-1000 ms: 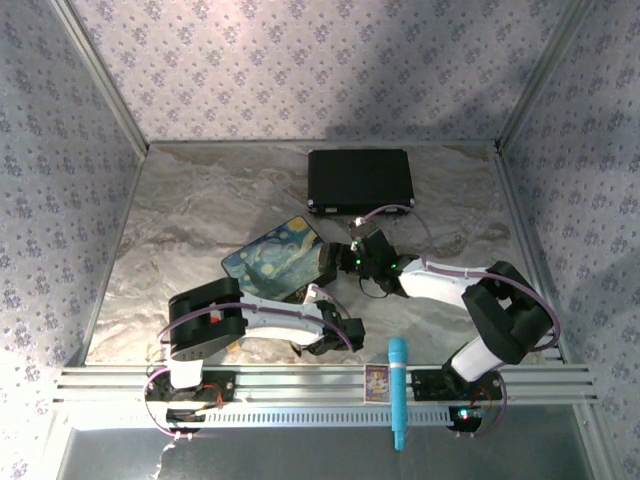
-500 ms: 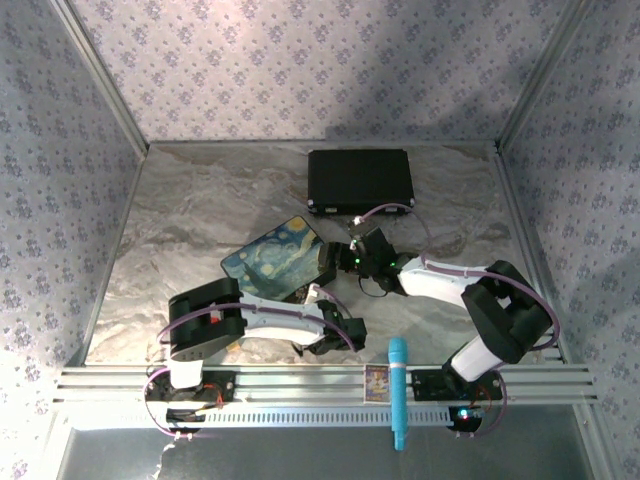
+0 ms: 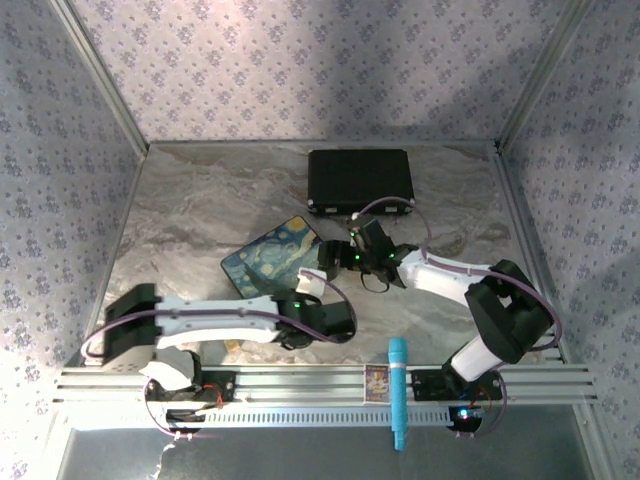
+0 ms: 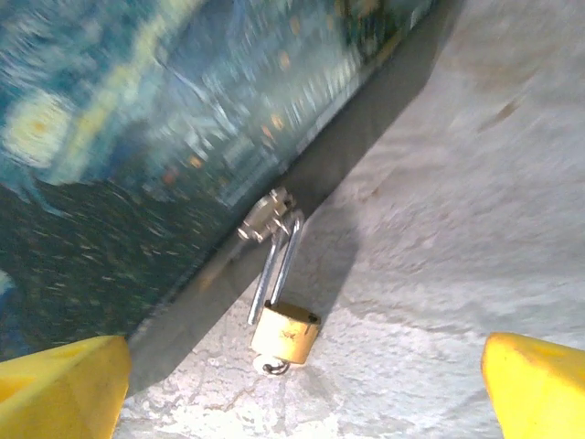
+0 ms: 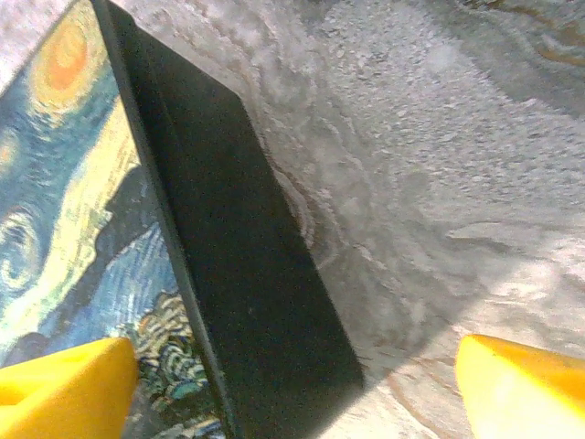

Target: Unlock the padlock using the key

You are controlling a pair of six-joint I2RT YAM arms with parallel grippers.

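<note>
Between the middle and the near edge of the surface [image 3: 200, 200], the padlock [image 4: 285, 334] lies flat beside the painted box [image 4: 110, 137], its shackle [image 4: 274, 265] hooked through the box's clasp [image 4: 265, 218]. Its long axis runs from the clasp toward the left tool [image 4: 302, 393], brass body nearest, centred between spread, empty fingers [image 4: 55, 384]. The right tool [image 5: 292, 384], likewise spread and empty, faces the box's dark side, so the left arm [image 3: 220, 312] looks nearer. No writing is readable.

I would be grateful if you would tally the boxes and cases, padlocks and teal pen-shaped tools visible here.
Boxes and cases: 2, the painted box and the black case
Padlocks: 1, the padlock beside the painted box
Pen-shaped tools: 1, the teal pen-shaped tool across the front rail
Total: 4
</note>
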